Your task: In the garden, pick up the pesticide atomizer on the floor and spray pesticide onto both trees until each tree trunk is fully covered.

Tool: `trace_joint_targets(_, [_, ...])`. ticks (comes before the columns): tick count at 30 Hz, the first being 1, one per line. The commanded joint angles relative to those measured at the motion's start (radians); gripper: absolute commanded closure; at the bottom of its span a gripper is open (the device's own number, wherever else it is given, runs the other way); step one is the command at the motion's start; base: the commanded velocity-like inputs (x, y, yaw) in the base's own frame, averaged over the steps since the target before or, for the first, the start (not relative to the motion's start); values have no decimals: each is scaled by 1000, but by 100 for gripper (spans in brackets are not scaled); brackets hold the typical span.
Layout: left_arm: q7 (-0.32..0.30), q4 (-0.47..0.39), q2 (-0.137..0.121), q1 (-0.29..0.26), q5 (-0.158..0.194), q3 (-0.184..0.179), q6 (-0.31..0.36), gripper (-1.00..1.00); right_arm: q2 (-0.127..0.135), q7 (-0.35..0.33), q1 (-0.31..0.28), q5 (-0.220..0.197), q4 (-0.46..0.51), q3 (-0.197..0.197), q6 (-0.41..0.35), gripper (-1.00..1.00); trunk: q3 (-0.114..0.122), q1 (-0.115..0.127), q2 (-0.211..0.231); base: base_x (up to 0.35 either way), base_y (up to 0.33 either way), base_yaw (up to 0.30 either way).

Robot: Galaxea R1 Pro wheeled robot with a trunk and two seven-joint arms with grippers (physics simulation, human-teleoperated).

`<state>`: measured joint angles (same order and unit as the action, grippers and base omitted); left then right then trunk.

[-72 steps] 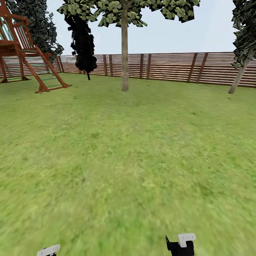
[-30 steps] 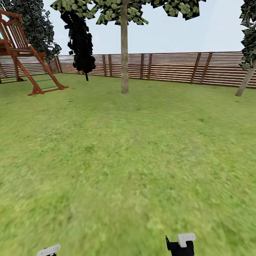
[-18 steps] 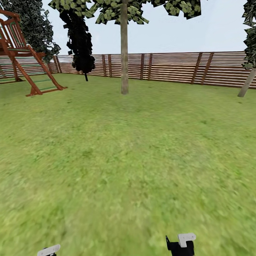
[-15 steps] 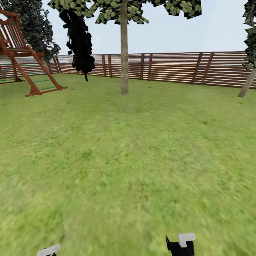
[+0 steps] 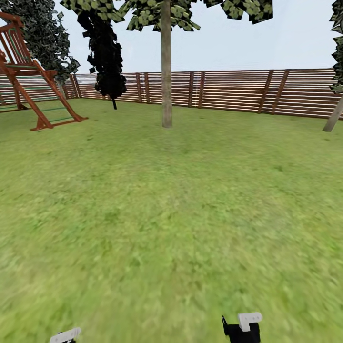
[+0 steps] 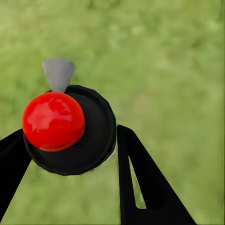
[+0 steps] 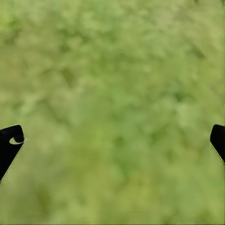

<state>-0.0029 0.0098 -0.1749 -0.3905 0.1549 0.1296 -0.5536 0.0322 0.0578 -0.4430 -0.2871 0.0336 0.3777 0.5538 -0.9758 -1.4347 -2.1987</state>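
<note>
Head view: the lawn (image 5: pixel 171 214) of the garden spreads ahead of me to a reddish-brown slatted fence (image 5: pixel 238 90). One tree (image 5: pixel 166 57) with a thick, straight, bare tree trunk (image 5: pixel 166 95) stands upright near the fence, a little left of centre, its light-green crown cut off by the top edge. A dark narrow tree (image 5: pixel 105 52) stands to its left, and a red-brown wooden play frame (image 5: pixel 33 85) stands at the far left. A thin pale leaning trunk (image 5: pixel 333 114) shows at the right edge. Along the lower edge, part of my left arm (image 5: pixel 65 335) shows as a white piece and part of my right arm (image 5: pixel 242 326) as a black and white piece; the jaw state cannot be read from this view.

Left wrist view: my left gripper (image 6: pixel 70 164) is closed against the pesticide atomizer (image 6: pixel 70 129), seen from above as a round black body with a red domed cap and a grey nozzle. The black body sits between my two fingers (image 6: pixel 140 187), touching both, with blurred grass behind it.

Right wrist view: my right gripper (image 7: pixel 117 145) is spread wide, one fingertip at each side edge of the picture, and holds nothing. Blurred grass lies between the jaws.
</note>
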Motion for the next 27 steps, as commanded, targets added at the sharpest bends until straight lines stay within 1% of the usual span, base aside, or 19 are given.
trace_joint_targets(1, [0,1,0,-1,-2,5,-3,100,0,5,0,-4,0,9,2,-100,-1,0,0,340,0,0])
trace_joint_targets(27, [0,1,0,-1,-2,5,-4,100,0,5,0,-4,0,8,2,-100,-1,0,0,340,0,0])
